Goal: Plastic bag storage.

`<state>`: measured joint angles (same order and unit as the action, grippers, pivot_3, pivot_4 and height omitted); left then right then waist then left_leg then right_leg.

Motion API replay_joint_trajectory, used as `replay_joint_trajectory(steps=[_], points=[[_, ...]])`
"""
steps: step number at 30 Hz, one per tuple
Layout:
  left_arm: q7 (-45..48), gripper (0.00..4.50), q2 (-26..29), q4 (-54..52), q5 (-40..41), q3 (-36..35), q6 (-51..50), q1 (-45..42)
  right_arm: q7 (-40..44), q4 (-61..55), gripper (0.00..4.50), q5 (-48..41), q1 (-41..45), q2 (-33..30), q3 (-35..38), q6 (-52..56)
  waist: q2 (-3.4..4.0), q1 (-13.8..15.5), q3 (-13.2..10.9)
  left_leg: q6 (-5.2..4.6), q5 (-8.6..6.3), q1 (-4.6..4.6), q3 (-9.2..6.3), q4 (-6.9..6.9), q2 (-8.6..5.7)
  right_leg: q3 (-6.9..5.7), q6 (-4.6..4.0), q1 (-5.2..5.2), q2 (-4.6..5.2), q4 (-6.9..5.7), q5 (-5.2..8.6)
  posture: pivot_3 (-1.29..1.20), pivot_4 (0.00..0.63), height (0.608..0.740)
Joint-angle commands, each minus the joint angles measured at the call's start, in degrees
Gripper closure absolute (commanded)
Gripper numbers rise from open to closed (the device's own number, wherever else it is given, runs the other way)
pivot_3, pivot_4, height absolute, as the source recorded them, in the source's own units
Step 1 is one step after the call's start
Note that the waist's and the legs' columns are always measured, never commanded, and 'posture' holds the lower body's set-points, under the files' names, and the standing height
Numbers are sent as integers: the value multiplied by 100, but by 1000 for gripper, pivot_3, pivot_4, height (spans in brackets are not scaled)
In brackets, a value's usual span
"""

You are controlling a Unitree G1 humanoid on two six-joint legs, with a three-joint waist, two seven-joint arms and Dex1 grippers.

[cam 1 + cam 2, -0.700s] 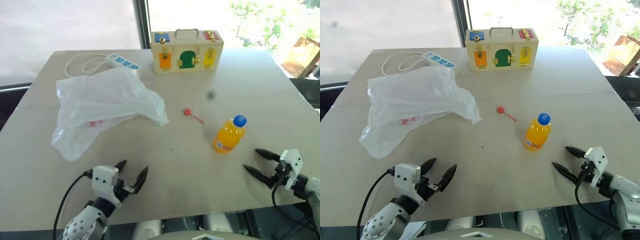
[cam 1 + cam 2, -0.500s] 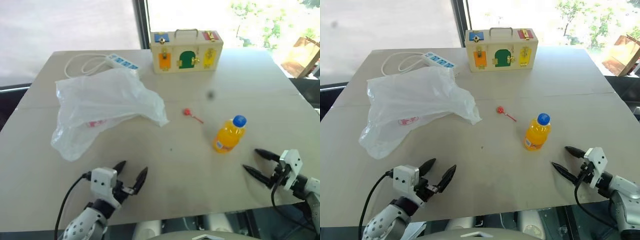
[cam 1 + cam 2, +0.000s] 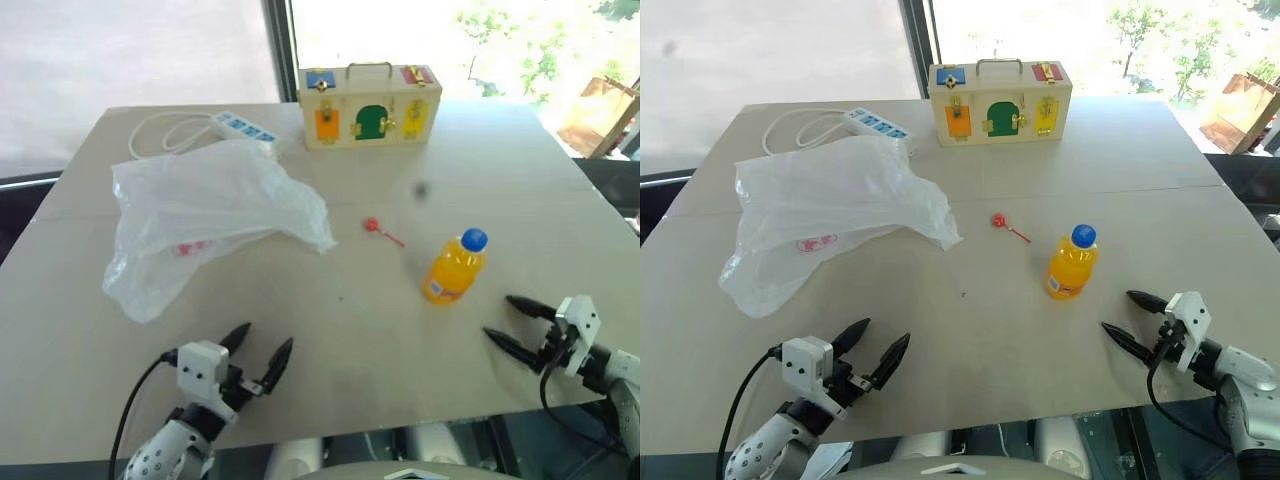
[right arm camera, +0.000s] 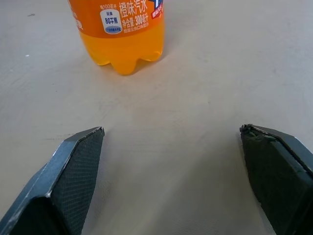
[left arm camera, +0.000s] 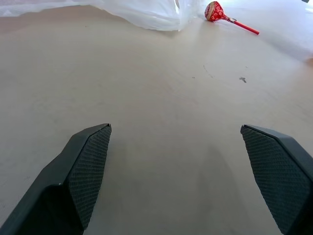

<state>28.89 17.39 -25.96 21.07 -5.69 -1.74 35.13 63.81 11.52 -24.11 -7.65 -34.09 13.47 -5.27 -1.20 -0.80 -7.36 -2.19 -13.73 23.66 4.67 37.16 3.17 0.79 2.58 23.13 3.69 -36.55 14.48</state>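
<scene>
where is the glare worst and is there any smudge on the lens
Both eye views: daylight through the window washes out the area behind the wooden latch box with coloured doors. Left eye view: a dark blurry speck sits over the beige tabletop; the right eye view has none there, suggesting lens dirt.

We've got an orange bottle (image 3: 455, 269) with a blue cap standing upright just ahead of the right jaws, label facing them. A red lollipop (image 3: 380, 228) lies flat well ahead of the left jaws, nearer the middle. Way past both sits a wooden latch box (image 3: 369, 103) with a handle, and a white power strip (image 3: 244, 127) with its coiled cord, all on our beige table (image 3: 520, 190).
</scene>
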Motion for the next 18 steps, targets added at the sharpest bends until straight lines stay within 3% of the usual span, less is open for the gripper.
replay_joint_trajectory(steps=[1, 5, 10, 14, 18], points=[[-4, 26, -1, 218, -58, 1, -83, 182, 83, 195, 0, 31, -55, -42, -95, 170, -1, 0, 6, 2, -1, -1, 0, 2, 0, 2, 0, 0, 1, -1, 0, 0, 150, 739], [-175, 26, -93, 112, -41, -111, -52, 202, 389, -105, 0, -140, -194, -107, -171, 328, 1, 2, 13, 3, -2, -1, 0, 4, 0, 3, 0, 0, 13, -4, 0, 0, 150, 739], [-769, 26, -313, -104, -351, -510, 136, 129, 897, -1622, 0, -609, -703, -444, -591, 1005, 3, 8, 7, -3, 1, 4, -13, -3, 10, -9, 0, 2, 9, -4, 1, 0, 150, 739], [-1099, 26, -496, -430, -665, -785, 510, 309, 676, -2987, 0, -1251, -790, -545, -728, 1797, 7, 2, -37, -3, 2, 12, -26, -2, 14, -6, -2, 15, -5, -16, 2, 0, 150, 739], [-1406, 26, -791, -931, -992, -915, 909, 619, 295, -3857, 0, -1600, -669, -490, -789, 2239, -44, 20, -75, 10, -6, 18, -21, 12, -1, 0, 2, 20, 3, -19, 2, 0, 150, 739]])
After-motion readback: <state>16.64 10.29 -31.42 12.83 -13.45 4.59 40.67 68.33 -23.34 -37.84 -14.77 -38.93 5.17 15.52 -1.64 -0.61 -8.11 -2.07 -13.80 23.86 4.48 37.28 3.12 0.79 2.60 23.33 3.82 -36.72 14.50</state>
